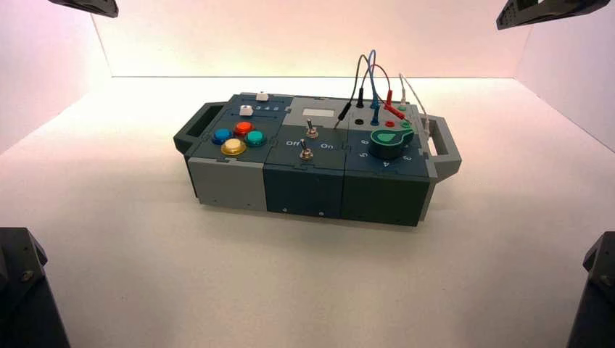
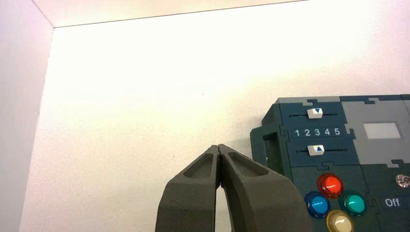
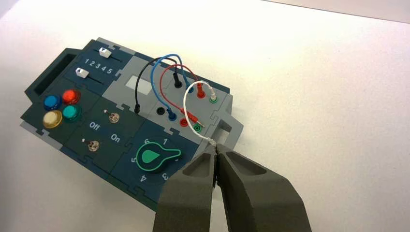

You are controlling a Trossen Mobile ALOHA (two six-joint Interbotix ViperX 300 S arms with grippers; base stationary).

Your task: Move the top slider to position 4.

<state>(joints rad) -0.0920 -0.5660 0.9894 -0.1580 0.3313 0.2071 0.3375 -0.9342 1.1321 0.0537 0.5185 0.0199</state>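
We saw both arms idle, well apart from the sliders. Our left gripper (image 2: pixel 218 146) hung over the table (image 2: pixel 121 121) to the left of the box (image 1: pixel 304 192), its two fingers pressed together with nothing between them. Our right gripper (image 3: pixel 216 146) was toward the box's right side, its fingertips also together; the loose end of the white wire (image 3: pixel 185 99) showed right by those tips, and we could not tell whether it touched them. The top slider (image 2: pixel 314 113), a small white knob with a blue triangle, sat on the dark blue panel at the box's far left, about the middle of its track and roughly in line with the digit 3. Position 4 (image 2: pixel 327 132) was the next small white digit to the right in the printed row from 1 to 5, so the knob was short of it. Below that row we saw the lower white slider (image 2: pixel 315 150), and nearer to us the red (image 2: pixel 330 185), blue (image 2: pixel 317 204), green (image 2: pixel 353 203) and yellow (image 2: pixel 340 222) round buttons. Two metal toggle switches (image 1: pixel 311 132) stood near the box's middle, and the green dial (image 3: pixel 152 156) was at its right.
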